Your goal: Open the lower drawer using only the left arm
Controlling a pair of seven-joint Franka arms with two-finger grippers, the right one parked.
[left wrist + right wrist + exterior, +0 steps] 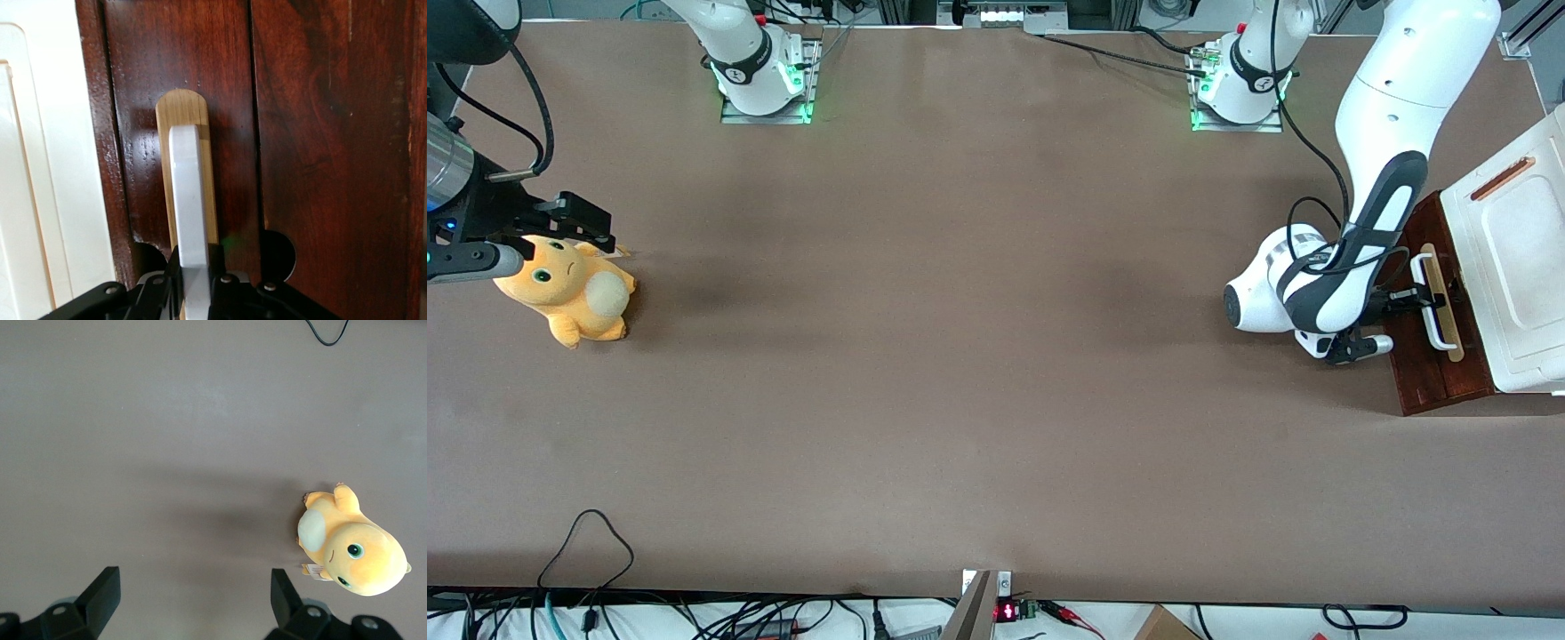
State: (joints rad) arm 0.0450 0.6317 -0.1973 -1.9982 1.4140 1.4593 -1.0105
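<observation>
Close at the wrist camera, the gripper (193, 283) sat closed around the lower drawer's (1427, 373) white handle (189, 200); an off-line pull might slip it free.

Illumination is bright, even and overhead. The matte brown tabletop (960, 356) shows only soft, diffuse shadows, the darkest beside the orange plush toy (569, 298). Green indicator lights glow at both arm bases. In the left wrist view, the glossy dark red-brown wooden drawer front (307, 133) carries pale specular glare, and the black two-finger tool (193, 293) at the white loop handle (189, 200) renders slightly soft.
</observation>
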